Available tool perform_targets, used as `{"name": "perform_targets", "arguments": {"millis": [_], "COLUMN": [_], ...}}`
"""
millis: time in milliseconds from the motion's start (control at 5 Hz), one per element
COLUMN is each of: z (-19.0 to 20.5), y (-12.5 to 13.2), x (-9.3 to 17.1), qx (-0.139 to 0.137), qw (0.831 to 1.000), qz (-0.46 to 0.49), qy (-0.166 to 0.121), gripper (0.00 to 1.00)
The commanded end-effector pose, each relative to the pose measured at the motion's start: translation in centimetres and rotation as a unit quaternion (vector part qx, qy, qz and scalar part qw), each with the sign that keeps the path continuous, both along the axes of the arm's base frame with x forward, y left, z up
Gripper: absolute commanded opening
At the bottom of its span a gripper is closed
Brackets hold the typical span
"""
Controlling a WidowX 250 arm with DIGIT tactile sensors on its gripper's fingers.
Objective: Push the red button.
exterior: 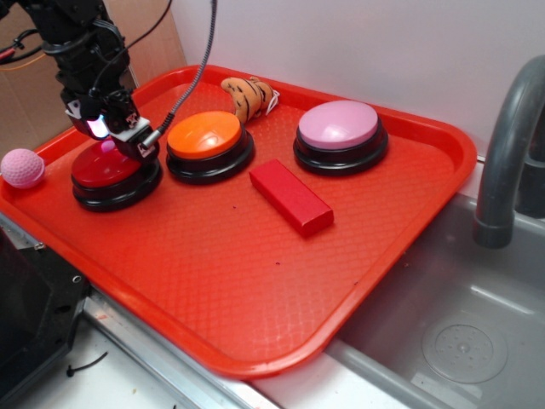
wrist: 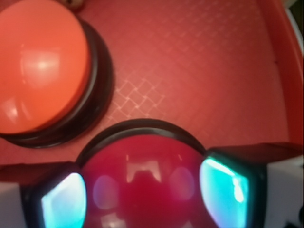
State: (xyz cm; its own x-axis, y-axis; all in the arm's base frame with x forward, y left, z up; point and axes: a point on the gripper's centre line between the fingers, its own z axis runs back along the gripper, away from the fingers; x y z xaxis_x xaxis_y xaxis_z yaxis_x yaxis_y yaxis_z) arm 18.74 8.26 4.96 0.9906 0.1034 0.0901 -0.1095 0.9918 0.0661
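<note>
Exterior view: gripper (exterior: 109, 141) sits low over the red button (exterior: 106, 169), at the dome's rear edge; contact looks likely but can't confirm from this angle. Red button is directly under the gripper, at the left end of the red tray (exterior: 255, 281). Orange button (exterior: 204, 135) is just right of the gripper, its black base almost touching the red button's base. Pink button (exterior: 339, 124) is further right, well apart. Flat red block (exterior: 290, 197) lies on the tray floor to the right and forward of the gripper, between the orange and pink buttons but nearer the camera. Pink ball (exterior: 22, 167) sits left of the gripper at the tray rim. Striped brown toy (exterior: 248, 95) lies behind the orange button, near the tray's back wall. Grey faucet (exterior: 507, 153) and sink (exterior: 451, 341) are far right, off the tray. Wrist view: fingers (wrist: 223, 187) are spread apart, straddling the red button (wrist: 142, 185), one lit cyan pad on each side of the dome, nothing clamped between them; gripper (wrist: 142, 192) centred over the dome. Orange button (wrist: 40, 71) shows at upper left, textured tray (wrist: 199, 71) floor beyond.
</note>
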Motion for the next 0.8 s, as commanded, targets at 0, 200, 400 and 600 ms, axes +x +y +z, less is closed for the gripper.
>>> {"name": "perform_targets", "arguments": {"millis": [0,200,400,600], "z": [3.3,6.3,8.5,9.2], "y": [0.9,1.5,1.3,1.3], "x": [-1.1,-1.3,-1.6,-1.9], "qx": [0.014,0.014,0.018,0.001], "qw": [1.0,1.0,1.0,1.0], "qz": [0.01,0.022,0.016,0.014], "qy": [0.015,-0.005,-0.019,-0.026], "gripper": [1.0,1.0,1.0,1.0]}}
